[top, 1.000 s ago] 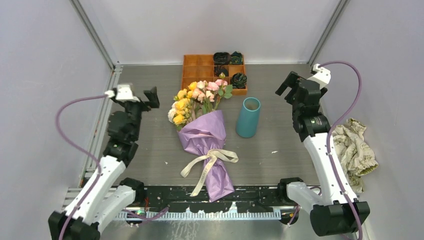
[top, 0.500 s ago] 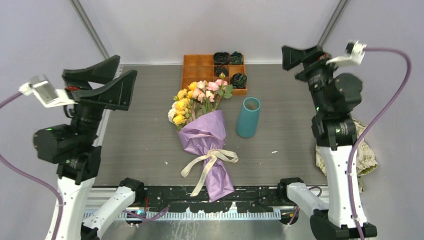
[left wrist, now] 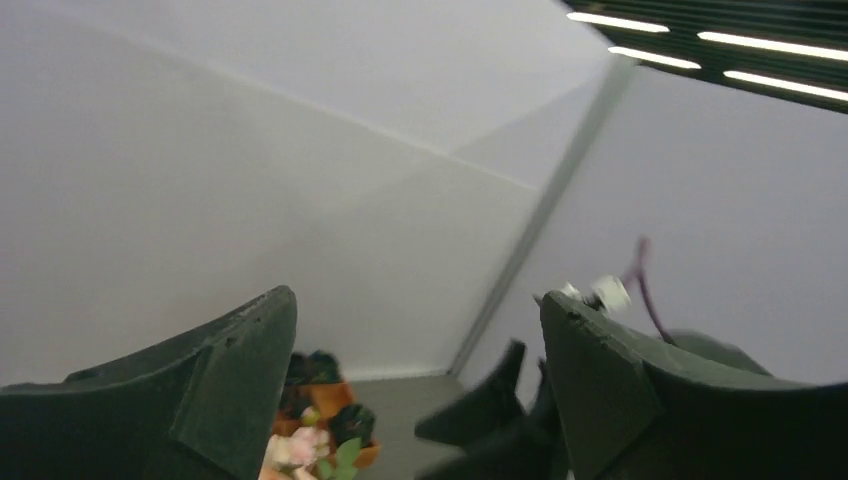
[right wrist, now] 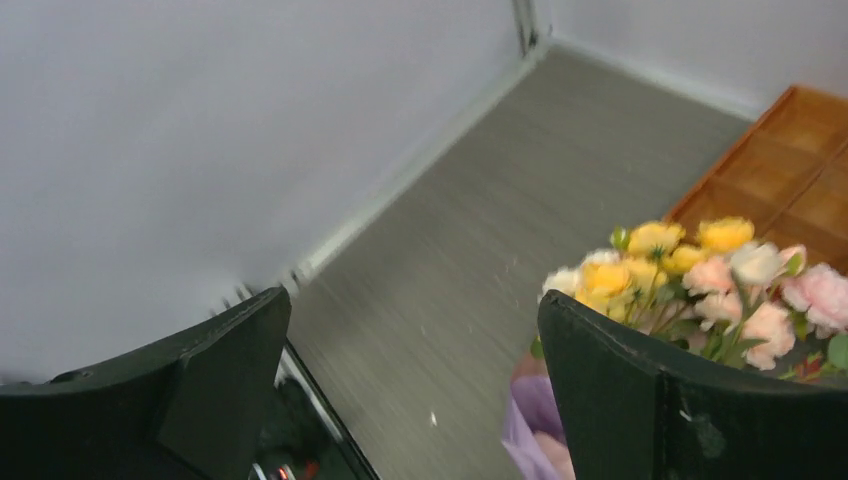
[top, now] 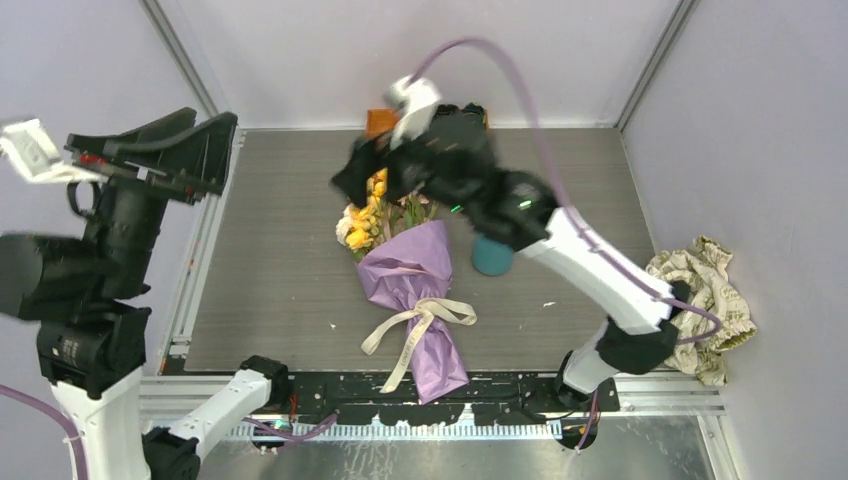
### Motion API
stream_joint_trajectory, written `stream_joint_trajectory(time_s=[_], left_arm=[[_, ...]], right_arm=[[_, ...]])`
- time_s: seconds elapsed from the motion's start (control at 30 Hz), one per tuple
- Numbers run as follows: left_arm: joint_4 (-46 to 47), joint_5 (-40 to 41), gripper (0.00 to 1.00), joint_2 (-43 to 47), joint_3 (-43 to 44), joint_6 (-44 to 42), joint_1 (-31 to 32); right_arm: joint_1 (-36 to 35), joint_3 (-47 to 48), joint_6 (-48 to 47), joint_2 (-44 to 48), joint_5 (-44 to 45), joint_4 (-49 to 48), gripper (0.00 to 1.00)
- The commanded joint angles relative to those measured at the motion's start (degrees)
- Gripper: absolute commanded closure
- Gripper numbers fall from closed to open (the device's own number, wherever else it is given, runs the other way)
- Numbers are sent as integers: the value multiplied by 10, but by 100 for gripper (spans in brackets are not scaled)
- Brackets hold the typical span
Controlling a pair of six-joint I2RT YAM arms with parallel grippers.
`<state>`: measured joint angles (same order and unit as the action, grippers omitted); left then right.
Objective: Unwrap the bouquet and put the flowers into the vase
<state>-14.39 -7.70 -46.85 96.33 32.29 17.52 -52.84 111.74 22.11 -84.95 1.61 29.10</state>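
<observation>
at far left the left gripper is raised high off the grey table, well apart from everything on it. its claw is released, both black fingers spread wide with nothing between them. the wrapped bouquet lies flat near the middle of the table, its purple paper cone narrowing toward the near edge. a cream ribbon bow is still tied round the cone. the flowers, with yellow, cream and pink heads, fan out of the far end of the paper.

the right arm reaches across over those heads. the right gripper hovers above the blooms, its claw also released and empty, touching nothing that can be seen. an orange compartmented tray sits just beyond the flowers. just right of the paper cone stands the teal vase, with only its lower part showing under the arm. at far right a crumpled beige patterned cloth lies off the table's edge.
</observation>
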Motion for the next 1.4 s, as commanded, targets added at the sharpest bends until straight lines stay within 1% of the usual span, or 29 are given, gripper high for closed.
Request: stream_joint_trajectory(time_s=[0.0, 0.03, 0.07, 0.1, 0.13, 0.17, 0.27, 0.3, 0.37, 0.43, 0.5, 0.57, 0.63, 0.67, 0.7, 0.77, 0.87, 1.07, 1.37], left_arm=[[-319, 225, 13, -92, 130, -72, 0], [-389, 247, 15, -117, 172, -67, 0], [-441, 272, 16, -138, 193, -60, 0], [-471, 274, 16, -141, 186, -56, 0], [-471, 262, 16, -130, 145, -57, 0], [-453, 243, 16, -109, 86, -59, 0], [-326, 151, 16, -20, -163, -43, 0], [-284, 128, 16, 10, -242, -22, 0], [-207, 85, 16, 66, -374, 15, 0], [-150, 43, 19, 112, -469, 44, 0], [-119, 24, 21, 144, -525, 52, 1], [-112, 20, 22, 167, -552, 43, 1], [-110, 15, 22, 179, -562, 32, 1], [-109, 12, 22, 182, -566, 31, 1], [-101, 5, 22, 185, -573, 32, 1], [-80, -9, 22, 184, -586, 41, 1], [-47, -24, 22, 176, -606, 49, 1], [-20, -40, 23, 150, -618, 52, 2], [0, -55, 23, 160, -631, 62, 10]], right_arm=[[-146, 42, -128, -69, 206, 125, 1], [-163, 25, -128, -75, 223, 128, 1], [-174, 1, -122, -76, 236, 126, 0], [-177, -33, -113, -73, 242, 122, 0], [-179, -71, -100, -66, 246, 112, 1], [-180, -110, -88, -59, 253, 101, 1], [-179, -214, -48, -45, 275, 75, 1], [-179, -240, -32, -44, 286, 75, 2], [-179, -289, 0, -38, 302, 79, 9], [-180, -345, 31, -21, 304, 73, 14], [-179, -406, 62, -1, 296, 59, 18], [-180, -447, 88, 13, 282, 40, 22], [-179, -477, 119, 20, 271, 25, 29], [-180, -490, 133, 22, 264, 18, 32], [-179, -501, 146, 24, 259, 12, 38], [-180, -525, 169, 30, 248, -5, 44], [-186, -561, 198, 46, 234, -40, 46], [-201, -602, 235, 57, 218, -76, 48], [-203, -617, 239, 41, 261, -81, 49]])
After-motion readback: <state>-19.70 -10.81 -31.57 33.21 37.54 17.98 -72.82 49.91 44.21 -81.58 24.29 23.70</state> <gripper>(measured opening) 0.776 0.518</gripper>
